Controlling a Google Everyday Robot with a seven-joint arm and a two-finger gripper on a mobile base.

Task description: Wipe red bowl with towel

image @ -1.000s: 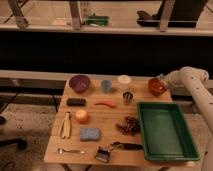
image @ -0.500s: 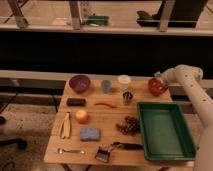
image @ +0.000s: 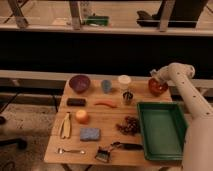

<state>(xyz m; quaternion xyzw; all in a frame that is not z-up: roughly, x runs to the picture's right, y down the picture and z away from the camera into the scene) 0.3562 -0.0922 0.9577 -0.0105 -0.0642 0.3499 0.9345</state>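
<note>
Red bowl (image: 159, 88) centre-right of frame on the worktop (image: 106, 122), green tray (image: 162, 127) below it; gripper (image: 154, 76) over its left rim. Open or closed: can't tell.

A single camera looks steeply down on the whole light wooden counter (image: 107, 121) from its near side, moderately distant; the pincer (image: 154, 76) sits at its far right corner.
</note>
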